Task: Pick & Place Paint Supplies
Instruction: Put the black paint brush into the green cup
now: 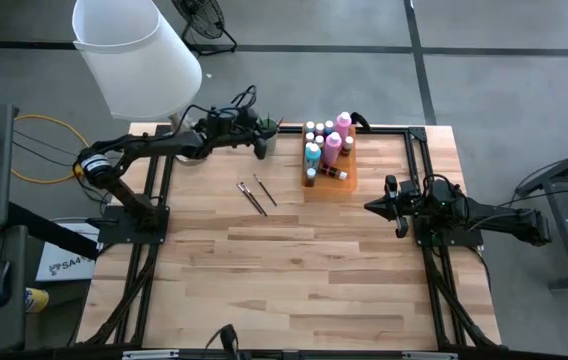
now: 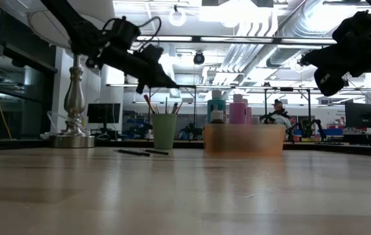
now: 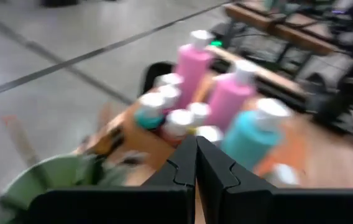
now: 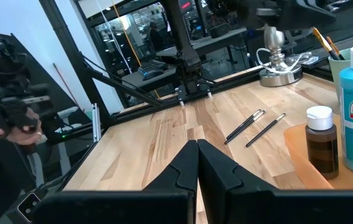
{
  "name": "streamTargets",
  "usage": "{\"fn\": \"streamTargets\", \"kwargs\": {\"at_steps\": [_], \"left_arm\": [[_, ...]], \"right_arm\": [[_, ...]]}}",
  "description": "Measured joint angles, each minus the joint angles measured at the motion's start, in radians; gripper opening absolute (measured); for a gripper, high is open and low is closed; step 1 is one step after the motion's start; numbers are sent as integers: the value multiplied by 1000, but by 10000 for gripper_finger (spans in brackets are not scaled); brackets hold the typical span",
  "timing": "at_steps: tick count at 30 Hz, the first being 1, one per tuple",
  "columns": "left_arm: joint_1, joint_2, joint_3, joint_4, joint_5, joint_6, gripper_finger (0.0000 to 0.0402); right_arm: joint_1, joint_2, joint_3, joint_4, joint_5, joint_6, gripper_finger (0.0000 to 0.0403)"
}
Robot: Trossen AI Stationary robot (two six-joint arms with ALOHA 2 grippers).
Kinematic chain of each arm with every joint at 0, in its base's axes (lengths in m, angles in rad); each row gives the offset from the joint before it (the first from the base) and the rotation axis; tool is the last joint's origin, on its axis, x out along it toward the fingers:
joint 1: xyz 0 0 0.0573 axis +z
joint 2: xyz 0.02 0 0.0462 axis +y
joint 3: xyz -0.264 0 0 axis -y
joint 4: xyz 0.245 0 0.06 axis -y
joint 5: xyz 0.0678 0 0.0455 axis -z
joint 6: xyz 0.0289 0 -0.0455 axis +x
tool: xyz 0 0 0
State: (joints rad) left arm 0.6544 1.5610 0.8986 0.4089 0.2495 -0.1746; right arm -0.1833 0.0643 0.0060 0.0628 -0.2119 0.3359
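Your left gripper (image 1: pixel 261 150), jaws shut and empty, hovers by the green cup (image 2: pixel 164 130); three paintbrushes (image 1: pixel 256 193) wait left of and behind worktop centre, right gripper (image 1: pixel 401 208) parked at three o'clock, jaws shut, empty.

A pale wooden tabletop (image 1: pixel 294 270) with a black metal frame (image 1: pixel 419 135) along its edges fills the middle of the room. At its far left corner stands a lamp with a large white lampshade (image 1: pixel 134 55) on a silver base (image 2: pixel 73 134). A fan (image 1: pixel 202 20) sits on the grey floor beyond it, and yellow cable (image 1: pixel 39 125) trails beside the table.
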Motion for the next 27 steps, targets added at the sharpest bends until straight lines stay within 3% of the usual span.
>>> {"fn": "streamTargets", "kwargs": {"at_steps": [4, 15, 21, 27], "left_arm": [[-1, -82, 0, -98, 68, 39, 0], [-46, -265, 0, -679, 95, 122, 0], [-107, -266, 0, -777, 82, 180, 0], [-165, -264, 0, -862, -24, 302, 0]], "right_arm": [[0, 0, 0, 0, 0, 0, 2], [0, 0, 0, 0, 0, 0, 2], [0, 0, 0, 0, 0, 0, 2], [0, 0, 0, 0, 0, 0, 2]]}}
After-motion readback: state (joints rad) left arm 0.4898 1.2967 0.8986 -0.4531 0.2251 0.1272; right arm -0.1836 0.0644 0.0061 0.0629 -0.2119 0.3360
